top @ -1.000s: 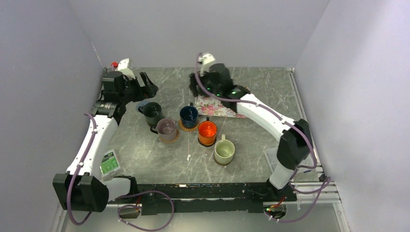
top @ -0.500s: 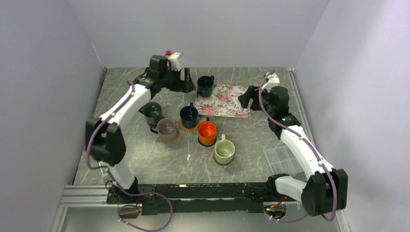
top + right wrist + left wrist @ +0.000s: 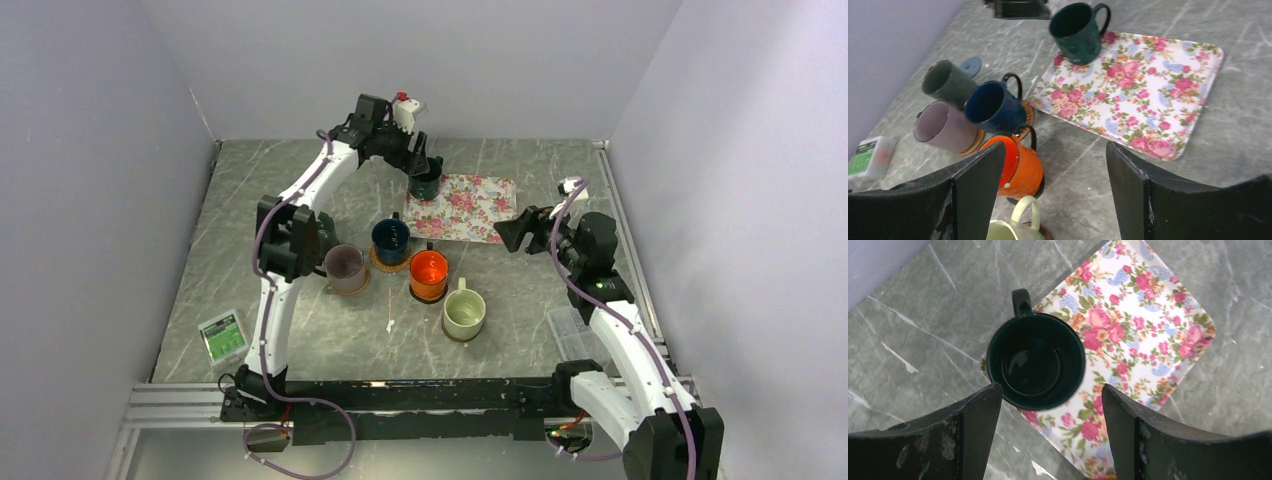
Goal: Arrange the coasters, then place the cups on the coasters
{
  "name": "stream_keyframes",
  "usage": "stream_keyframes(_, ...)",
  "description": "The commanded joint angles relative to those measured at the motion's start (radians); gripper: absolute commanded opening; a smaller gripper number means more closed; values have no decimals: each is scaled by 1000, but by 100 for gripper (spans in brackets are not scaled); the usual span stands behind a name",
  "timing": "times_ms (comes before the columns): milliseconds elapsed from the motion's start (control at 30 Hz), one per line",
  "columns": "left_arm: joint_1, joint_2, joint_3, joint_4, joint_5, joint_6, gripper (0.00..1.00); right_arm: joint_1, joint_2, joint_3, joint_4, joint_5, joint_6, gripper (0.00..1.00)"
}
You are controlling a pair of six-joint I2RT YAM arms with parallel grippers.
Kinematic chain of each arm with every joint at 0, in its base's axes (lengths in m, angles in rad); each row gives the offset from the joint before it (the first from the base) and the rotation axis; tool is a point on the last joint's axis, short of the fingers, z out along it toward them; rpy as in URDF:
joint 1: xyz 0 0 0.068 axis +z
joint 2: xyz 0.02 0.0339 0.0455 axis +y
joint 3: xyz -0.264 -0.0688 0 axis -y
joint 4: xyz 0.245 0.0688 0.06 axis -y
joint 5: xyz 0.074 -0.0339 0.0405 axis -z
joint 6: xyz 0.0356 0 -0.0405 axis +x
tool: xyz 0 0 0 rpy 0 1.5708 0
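1. dark green cup (image 3: 1035,361) – upright, empty, on a corner of the floral mat (image 3: 1148,315).
2. navy cup (image 3: 995,107) – upright on a tan woven coaster (image 3: 1028,114), handle twd the mat.
3. mauve cup (image 3: 943,127) – upright on the 2nd tan coaster (image 3: 975,142), just beside navy.
4. orange cup (image 3: 1018,167) – upright on a dark coaster (image 3: 1040,187), nr navy.
5. cream cup (image 3: 464,312) – upright, empty, on a dark brown coaster (image 3: 1043,232), nearest the arm bases.
6. dark grey cup (image 3: 948,82) – upright beside mauve; the grey-blue coaster (image 3: 970,66) shows at its far side. Can't tell if the cup sits on it.
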Motion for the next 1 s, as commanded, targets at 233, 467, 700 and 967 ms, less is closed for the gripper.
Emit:
stream_keyframes(233, 2, 183, 267, -33, 5, 133, 75, -7, -18, -41, 132, -154, 25, 76)
stream_keyframes(467, 7, 232, 295, 32, 15, 124, 74, -7, -34, -38, 129, -169, 21, 76)
stream_keyframes(700, 7, 305, 355, 59, 48, 105, 69, -7, -46, -39, 116, -181, 23, 75)
stream_keyframes(967, 4, 316, 342, 99, 77, 90, 62, -7, -50, -48, 106, -189, 21, 70)
